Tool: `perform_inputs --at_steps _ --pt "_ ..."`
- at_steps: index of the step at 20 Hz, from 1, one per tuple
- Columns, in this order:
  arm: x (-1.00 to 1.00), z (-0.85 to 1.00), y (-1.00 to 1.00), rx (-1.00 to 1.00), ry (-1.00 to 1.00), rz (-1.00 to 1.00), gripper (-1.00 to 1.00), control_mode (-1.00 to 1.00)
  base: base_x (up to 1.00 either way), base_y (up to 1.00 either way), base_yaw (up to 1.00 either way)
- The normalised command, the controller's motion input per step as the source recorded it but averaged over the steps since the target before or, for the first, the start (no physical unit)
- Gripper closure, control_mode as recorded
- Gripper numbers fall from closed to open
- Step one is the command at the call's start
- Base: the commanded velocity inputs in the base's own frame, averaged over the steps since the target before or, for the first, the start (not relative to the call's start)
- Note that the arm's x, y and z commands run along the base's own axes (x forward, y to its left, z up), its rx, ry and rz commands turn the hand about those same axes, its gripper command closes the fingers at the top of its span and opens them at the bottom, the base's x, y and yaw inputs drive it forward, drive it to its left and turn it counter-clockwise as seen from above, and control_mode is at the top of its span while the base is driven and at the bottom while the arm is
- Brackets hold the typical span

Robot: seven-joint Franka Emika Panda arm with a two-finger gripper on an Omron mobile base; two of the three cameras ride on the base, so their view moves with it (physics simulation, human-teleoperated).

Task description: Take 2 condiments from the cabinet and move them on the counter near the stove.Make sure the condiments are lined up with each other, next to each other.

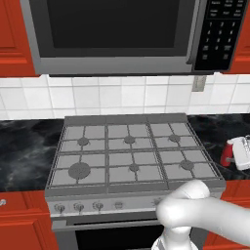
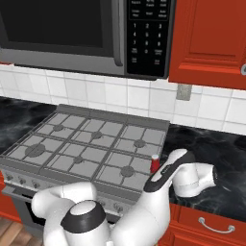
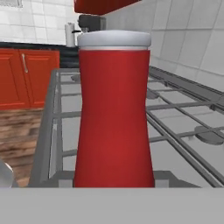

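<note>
Claw [image 2: 156, 172] seems part-closed around the slim red bottle [image 3: 113, 113] directly before it, though contact is hidden; smooth, rigid, light, likely slippery, best held mid-body

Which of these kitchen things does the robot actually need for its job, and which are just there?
Part of the job:
- red bottle, standing upright at the stove's right edge
- stove
- counter
- gripper, at the bottle

Just there:
- microwave
- wall outlet
- tiled wall
</note>
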Motion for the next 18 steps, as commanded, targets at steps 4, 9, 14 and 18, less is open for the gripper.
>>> perform_inputs --at_steps 4,9,14,18 --pt "0.09 -0.30 -0.11 0.01 0.00 0.00 1.00 -1.00 0.00 0.00 0.00" --pt "0.21 -0.27 -0.23 0.02 0.00 0.00 1.00 -1.00 0.00 0.00 0.00" --pt "0.29 -0.25 -0.24 0.03 -0.01 0.00 1.00 -1.00 0.00 0.00 0.00" --pt "0.32 -0.21 -0.21 0.03 0.00 0.00 1.00 -1.00 0.00 0.00 0.00"
